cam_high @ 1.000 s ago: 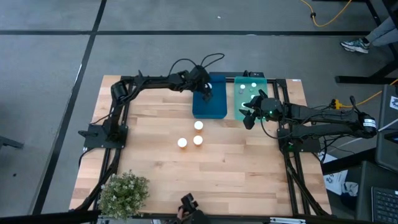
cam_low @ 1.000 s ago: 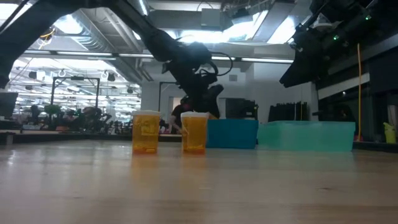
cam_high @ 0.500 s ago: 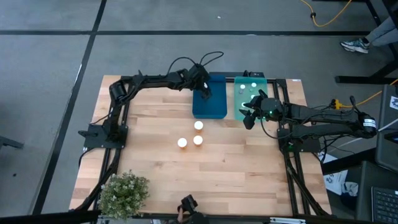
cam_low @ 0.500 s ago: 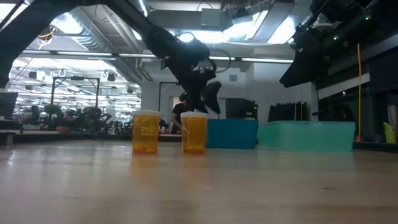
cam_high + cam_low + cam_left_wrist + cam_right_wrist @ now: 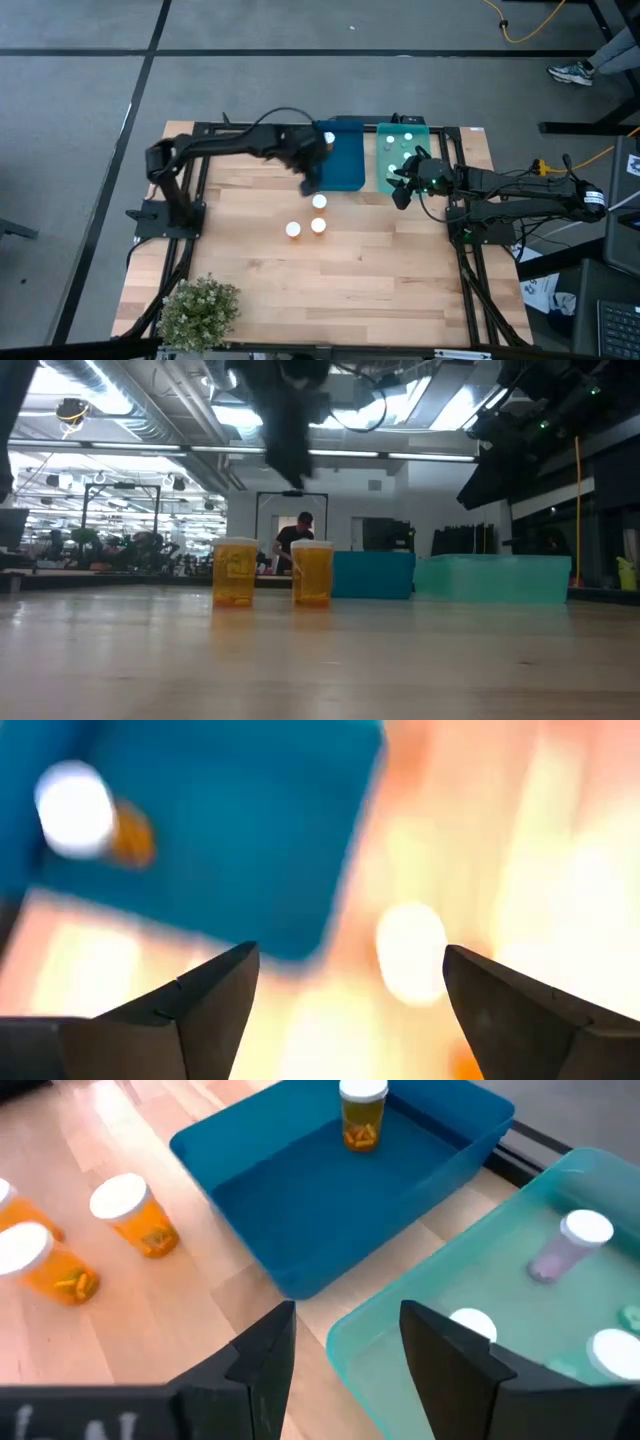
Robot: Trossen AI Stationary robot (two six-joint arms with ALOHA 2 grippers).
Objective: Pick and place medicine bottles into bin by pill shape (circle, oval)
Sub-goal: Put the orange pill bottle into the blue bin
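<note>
Three amber bottles with white caps (image 5: 319,201) (image 5: 293,229) (image 5: 318,225) stand on their bases on the wooden table. A fourth amber bottle (image 5: 362,1110) stands upright at the far end of the dark blue bin (image 5: 345,170). The teal bin (image 5: 382,180) holds several pale bottles (image 5: 570,1245). My left gripper (image 5: 308,182) hangs open and empty above the table beside the blue bin's left wall, just beyond the three table bottles. My right gripper (image 5: 345,1350) is open and empty above the teal bin's near left corner.
A potted plant (image 5: 200,310) sits at the table's near left corner. The two bins stand side by side at the far edge, between the arms' black frames. Bare wood spreads around and in front of the three bottles. A person stands in the room beyond the table (image 5: 303,540).
My left gripper has opened inside the blue bin and let go of the amber bottle, which stays standing there. It has then risen quickly and swung out toward the table's near and left side, tipping as it went. My right gripper has kept its place.
</note>
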